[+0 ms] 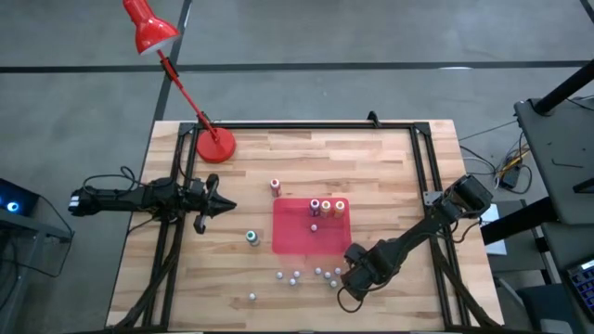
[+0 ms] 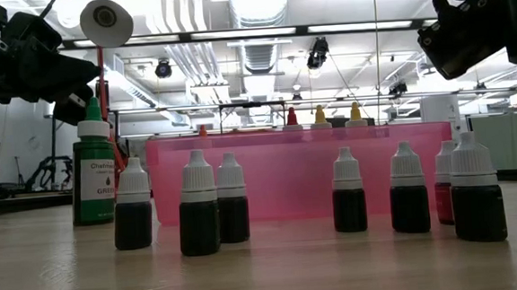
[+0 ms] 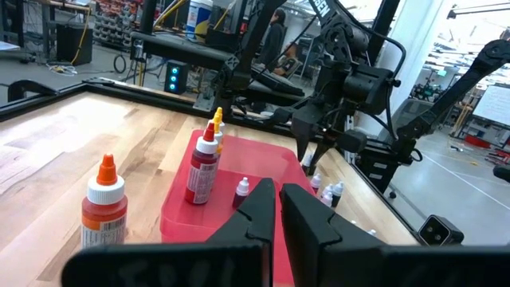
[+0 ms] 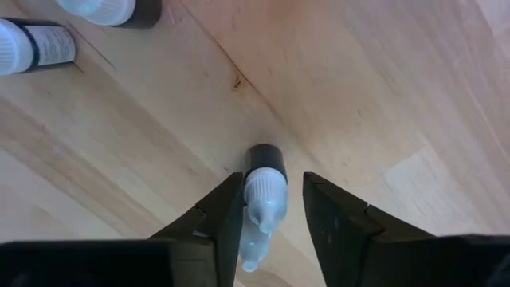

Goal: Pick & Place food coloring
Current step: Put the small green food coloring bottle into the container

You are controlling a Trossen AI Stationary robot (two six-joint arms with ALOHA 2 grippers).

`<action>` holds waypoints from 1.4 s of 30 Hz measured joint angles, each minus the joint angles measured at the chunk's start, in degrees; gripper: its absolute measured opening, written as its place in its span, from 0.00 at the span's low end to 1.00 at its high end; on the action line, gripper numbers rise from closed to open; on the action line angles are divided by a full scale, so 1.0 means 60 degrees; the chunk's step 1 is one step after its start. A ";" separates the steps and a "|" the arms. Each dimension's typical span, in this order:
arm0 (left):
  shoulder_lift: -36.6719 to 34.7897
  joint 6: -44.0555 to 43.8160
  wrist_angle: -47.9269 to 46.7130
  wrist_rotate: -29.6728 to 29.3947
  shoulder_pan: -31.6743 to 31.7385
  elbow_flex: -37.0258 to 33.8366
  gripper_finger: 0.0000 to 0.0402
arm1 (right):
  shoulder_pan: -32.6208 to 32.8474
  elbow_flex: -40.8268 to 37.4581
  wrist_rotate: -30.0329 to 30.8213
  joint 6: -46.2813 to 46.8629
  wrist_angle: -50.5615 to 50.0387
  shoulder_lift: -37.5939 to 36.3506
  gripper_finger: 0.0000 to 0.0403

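Note:
The food coloring bottles stand upright: a pink, an orange and a yellow-orange one in the red bin, a red one and a green one on the wood beside it. My right gripper points down over the table's near side, open. Its fingers stand on either side of a small dark bottle with a white cap without touching it. My left gripper hovers left of the bin, shut and level, pointing toward the bin.
Several small white-capped dark bottles stand scattered between the bin and the near edge, and one more stands in the bin. A red desk lamp stands at the far left corner. Black frame rails border the table.

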 joint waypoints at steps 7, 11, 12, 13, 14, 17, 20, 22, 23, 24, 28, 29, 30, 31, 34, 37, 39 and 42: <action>-0.0002 0.0001 0.0000 0.0000 -0.0004 -0.0004 0.00 | 0.0000 -0.0041 0.0000 -0.0037 0.0000 0.0000 0.19; 0.0001 -0.0002 0.0000 0.0000 -0.0002 0.0000 0.00 | 0.0000 -0.0044 0.0027 -0.0123 -0.0001 -0.0041 0.15; 0.0001 -0.0002 0.0000 0.0000 -0.0002 -0.0001 0.00 | 0.0000 -0.0045 0.0057 -0.0189 -0.0003 -0.0069 0.15; -0.0001 0.0001 0.0000 0.0000 -0.0001 0.0000 0.00 | 0.0000 -0.0045 0.0071 -0.0244 -0.0011 -0.0124 0.15; 0.0001 -0.0002 0.0000 0.0000 0.0000 -0.0003 0.00 | -0.0002 -0.0038 0.0090 -0.0263 -0.0013 -0.0188 0.15; 0.0001 -0.0001 0.0000 0.0001 0.0000 -0.0001 0.00 | -0.0022 -0.0019 0.0127 -0.0330 -0.0041 -0.0439 0.16; 0.0001 0.0001 0.0000 0.0000 -0.0002 -0.0002 0.00 | -0.0025 -0.0005 0.0148 -0.0401 -0.0250 -0.0709 0.16; 0.0001 -0.0001 0.0000 0.0000 -0.0002 0.0000 0.00 | -0.0025 0.0006 0.0149 -0.0518 -0.0325 -0.0953 0.16; 0.0001 -0.0002 0.0000 0.0000 -0.0003 0.0000 0.00 | -0.0017 0.0011 0.0149 -0.0657 -0.0284 -0.1100 0.16; 0.0001 -0.0002 0.0000 0.0000 -0.0002 0.0000 0.00 | -0.0011 0.0017 0.0147 -0.0780 -0.0256 -0.1275 0.16; 0.0001 -0.0002 0.0000 0.0000 -0.0001 -0.0002 0.00 | 0.0004 0.0125 0.0146 -0.1038 -0.0252 -0.1909 0.16; 0.0001 -0.0002 0.0000 0.0000 -0.0002 -0.0002 0.00 | 0.0004 0.0206 0.0140 -0.1178 -0.0235 -0.2045 0.16; 0.0001 0.0000 0.0000 0.0000 -0.0002 0.0000 0.00 | 0.0002 0.0312 0.0142 -0.1328 -0.0235 -0.2150 0.16; 0.0001 -0.0001 0.0003 0.0000 -0.0003 -0.0003 0.00 | -0.0006 0.0440 0.0142 -0.1498 -0.0250 -0.2241 0.16; 0.0001 0.0001 0.0000 0.0000 0.0000 0.0000 0.00 | -0.0135 0.0923 0.0131 -0.2104 -0.0244 -0.2353 0.16; 0.0001 0.0001 0.0000 0.0000 -0.0001 -0.0004 0.00 | -0.0339 0.1454 0.0149 -0.2731 -0.0256 -0.2260 0.16; 0.0001 0.0000 0.0000 -0.0002 -0.0002 -0.0002 0.00 | -0.0470 0.1784 0.0149 -0.3134 -0.0277 -0.2122 0.16; 0.0001 0.0001 0.0000 0.0000 -0.0004 0.0000 0.00 | -0.0685 0.2269 0.0116 -0.3768 -0.0295 -0.1912 0.16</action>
